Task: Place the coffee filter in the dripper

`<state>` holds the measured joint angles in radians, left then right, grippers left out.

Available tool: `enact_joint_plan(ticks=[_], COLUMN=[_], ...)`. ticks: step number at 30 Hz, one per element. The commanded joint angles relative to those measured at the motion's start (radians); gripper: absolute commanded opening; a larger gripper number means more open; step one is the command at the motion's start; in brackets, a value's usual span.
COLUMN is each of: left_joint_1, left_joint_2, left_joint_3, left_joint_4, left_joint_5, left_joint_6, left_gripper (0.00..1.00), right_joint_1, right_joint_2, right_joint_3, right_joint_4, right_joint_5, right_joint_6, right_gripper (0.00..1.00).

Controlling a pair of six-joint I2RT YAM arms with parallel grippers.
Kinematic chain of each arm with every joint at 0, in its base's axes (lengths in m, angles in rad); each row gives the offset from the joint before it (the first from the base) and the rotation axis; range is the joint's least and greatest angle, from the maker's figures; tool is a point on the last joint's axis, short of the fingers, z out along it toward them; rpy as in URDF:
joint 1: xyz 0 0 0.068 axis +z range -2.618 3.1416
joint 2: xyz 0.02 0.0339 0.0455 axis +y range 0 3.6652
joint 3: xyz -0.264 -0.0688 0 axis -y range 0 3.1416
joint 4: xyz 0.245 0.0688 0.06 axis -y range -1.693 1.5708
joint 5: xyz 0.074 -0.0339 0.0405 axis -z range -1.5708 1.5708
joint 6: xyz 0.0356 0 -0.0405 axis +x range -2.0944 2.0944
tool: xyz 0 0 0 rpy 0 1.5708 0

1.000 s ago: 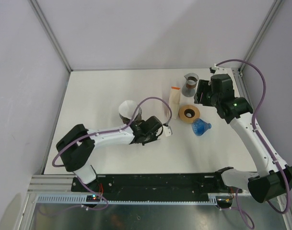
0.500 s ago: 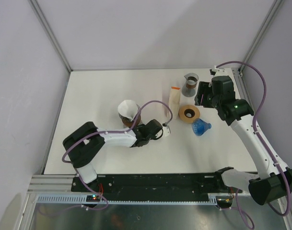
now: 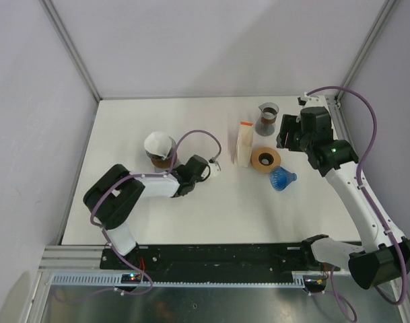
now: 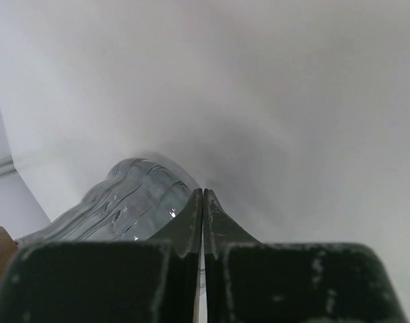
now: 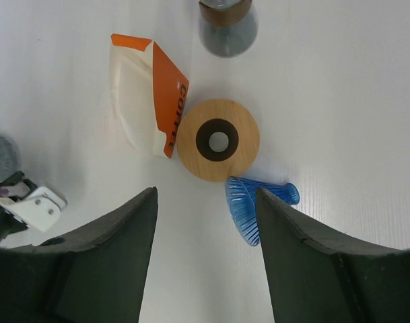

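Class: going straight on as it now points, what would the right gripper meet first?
Probably the round wooden disc with a dark hole, lying on the white table ahead between its open jaws, though depth is unclear.

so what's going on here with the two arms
The left gripper is shut, right beside a ribbed clear glass vessel, which carries a white paper filter in the top view; whether it pinches anything is unclear. The right gripper hangs open above a round wooden ring, a blue plastic cone and an orange and white filter pack, touching none.
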<state>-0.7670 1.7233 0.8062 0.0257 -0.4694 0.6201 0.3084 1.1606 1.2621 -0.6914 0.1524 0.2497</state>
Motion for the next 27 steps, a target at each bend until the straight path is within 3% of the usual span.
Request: enact_joint_plan(ticks=[1,10,17,20,23,25,27], left_joint_1=[0.095,0.237,0.248,0.244,0.232,0.225,0.223], left_joint_2=[0.021,0.073,0.046,-0.002,-0.074,-0.127,-0.179], left_joint_3=[-0.018,0.020,0.028,0.057,0.087,0.108,0.133], left_joint_4=[0.146,0.207,0.201,0.110,0.017,-0.043,-0.103], left_joint_5=[-0.028,0.008,0.041,0.115,0.211,0.282,0.360], left_joint_6=[0.087,0.131,0.106,0.045,-0.025,-0.067,-0.114], left_gripper=[0.00,0.00,0.00,0.01,0.16,0.33,0.59], right_joint_1=[-0.018,-0.061,-0.090,-0.104,-0.122,-0.129,-0.139], right_joint_2=[-0.020,0.000,0.035,0.047,0.061,0.074,0.095], right_joint_3=[0.002,0.002,0.002,0.002,0.004,0.009,0.024], right_joint_4=[-0.002,-0.009,0.031,0.056,0.084,0.108,0.136], right_joint_5=[0.016,0.026,0.008,-0.004,-0.019,-0.026,-0.034], right_joint_6=[-0.016,-0.016,-0.012,-0.015,-0.014,-0.013,-0.008], right_gripper=[0.64,0.65,0.64,0.65,0.67,0.70,0.77])
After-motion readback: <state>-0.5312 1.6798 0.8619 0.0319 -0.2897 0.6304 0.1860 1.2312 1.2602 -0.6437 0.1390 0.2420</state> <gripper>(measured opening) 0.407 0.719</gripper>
